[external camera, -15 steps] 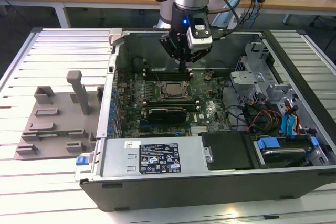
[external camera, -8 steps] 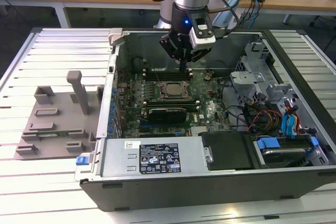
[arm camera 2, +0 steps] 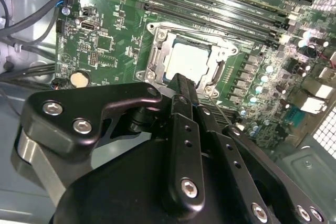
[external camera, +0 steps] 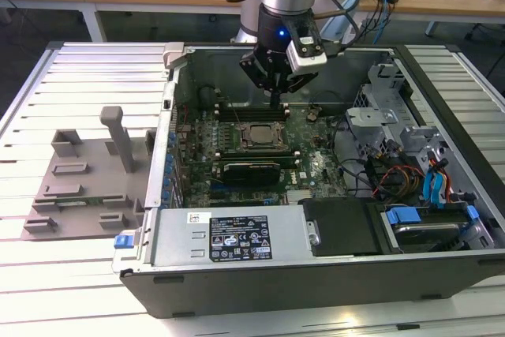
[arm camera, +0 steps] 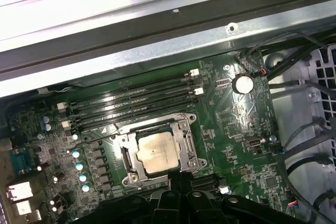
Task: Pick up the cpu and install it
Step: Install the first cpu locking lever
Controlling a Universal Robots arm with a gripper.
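Exterior view, left to right: grey parts holder (external camera: 87,175) lies outside the case (external camera: 316,274); gripper (external camera: 276,99) hangs over the socket (external camera: 258,133). The cpu (arm camera: 153,152) sits flat in the socket, plate up, edges square to the frame; being square, it has no long axis. Placement looks done; latching unclear. Fingers narrow, holding nothing.

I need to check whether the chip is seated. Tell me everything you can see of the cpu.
The cpu is a flat square chip with a pale, silvery metal top, lying flat inside the metal-framed socket on the green motherboard. The frame surrounds its edges. In both wrist views the gripper hangs just beside the socket; its tips sit near the chip's edge, though contact cannot be judged.
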